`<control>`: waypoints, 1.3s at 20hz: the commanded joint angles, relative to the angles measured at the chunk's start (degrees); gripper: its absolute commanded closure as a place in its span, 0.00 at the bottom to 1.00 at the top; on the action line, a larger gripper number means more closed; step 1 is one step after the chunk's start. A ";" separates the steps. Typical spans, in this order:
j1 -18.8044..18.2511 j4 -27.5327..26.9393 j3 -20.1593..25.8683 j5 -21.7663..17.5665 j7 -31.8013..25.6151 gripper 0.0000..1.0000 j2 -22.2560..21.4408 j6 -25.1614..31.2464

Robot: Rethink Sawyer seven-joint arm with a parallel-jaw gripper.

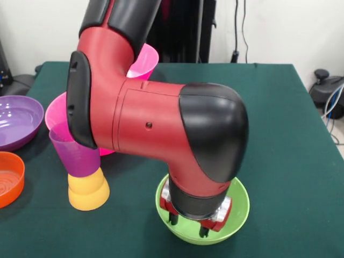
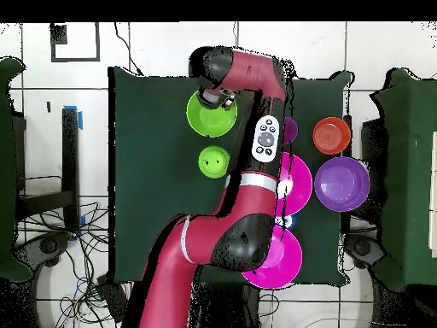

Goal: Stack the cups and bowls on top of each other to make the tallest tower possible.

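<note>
Where the table comes nearest, shows the lime green bowl (image 1: 239, 207), large, glossy and upright, with the gripper (image 1: 188, 223) lowered inside it, black fingers (image 1: 173, 217) spread apart and clasping nothing. Left of that bowl in the front view, finds the yellow-orange cup (image 1: 87, 191) standing mouth down, stepped base uppermost, carrying the translucent purple cup (image 1: 75, 153) upright on top, touching. Farther left of the lime green bowl, catches the shallow orange bowl (image 1: 8, 177), rings moulded in its floor. Beyond, takes in the wide purple bowl (image 1: 16, 121), then one hot pink bowl (image 1: 56, 110) behind the cup pair, then a second hot pink bowl (image 1: 145, 62) farther back, half hidden by the red arm (image 1: 145, 126). Offers, on the arm's button pad (image 2: 266, 137) in the overhead view, marks too small to read.
</note>
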 commanded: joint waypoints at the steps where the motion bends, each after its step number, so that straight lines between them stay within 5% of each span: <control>1: 0.90 1.72 -4.17 2.29 -5.63 0.00 -3.63 1.31; 12: 3.86 8.55 2.09 -2.52 -9.06 0.00 -10.78 5.82; 19: 2.80 22.76 15.01 -9.15 -20.86 0.00 -15.79 -6.47; 26: 1.95 34.41 20.44 -13.44 -28.66 0.00 -21.90 -12.03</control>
